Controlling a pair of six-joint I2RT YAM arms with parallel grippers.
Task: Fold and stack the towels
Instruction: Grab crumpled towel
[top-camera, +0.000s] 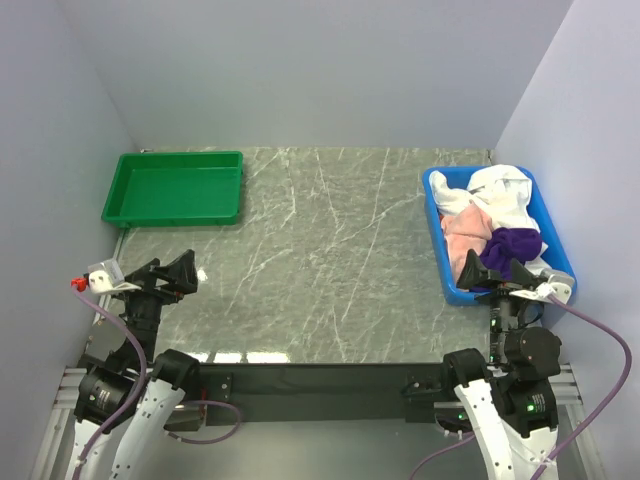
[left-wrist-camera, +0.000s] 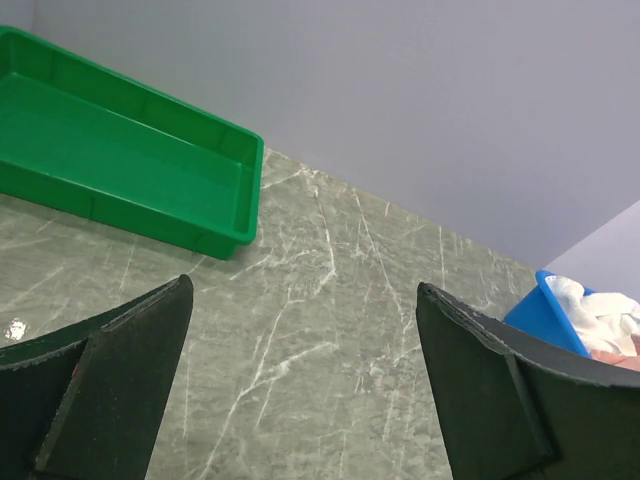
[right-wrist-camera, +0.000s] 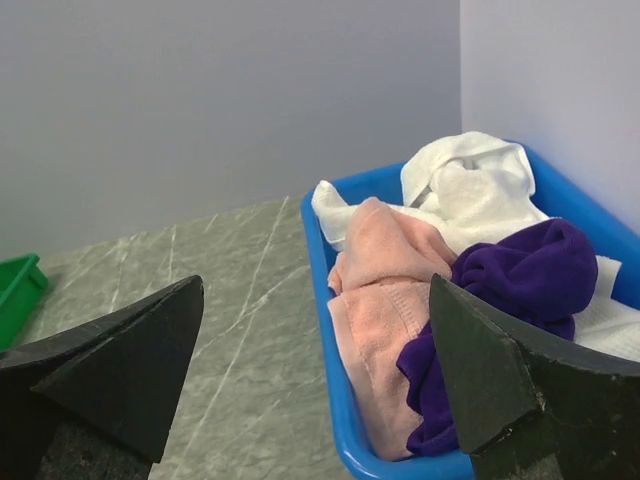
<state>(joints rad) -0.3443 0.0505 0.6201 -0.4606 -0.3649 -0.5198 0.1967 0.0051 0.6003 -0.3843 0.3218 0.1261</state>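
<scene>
Top external view: a blue bin (top-camera: 437, 240) on the worktop (top-camera: 320, 260) holds the crumpled towels (top-camera: 470, 232), white at its far end, pink in the middle, purple nearest. The right pincer (top-camera: 497, 272) hovers at the bin's near rim, spread wide and empty. The left pincer (top-camera: 185, 272), equally wide and empty, sits well left of the bin, as does a green tray (top-camera: 175, 188).

Grey-green marble table (top-camera: 320, 270): green tray (top-camera: 174, 188) at far left corner, blue bin (top-camera: 446, 268) with towels (top-camera: 495, 215) at right edge.

Towels (top-camera: 490, 215) in right bin (top-camera: 438, 240); tray (top-camera: 175, 190) far left.
</scene>
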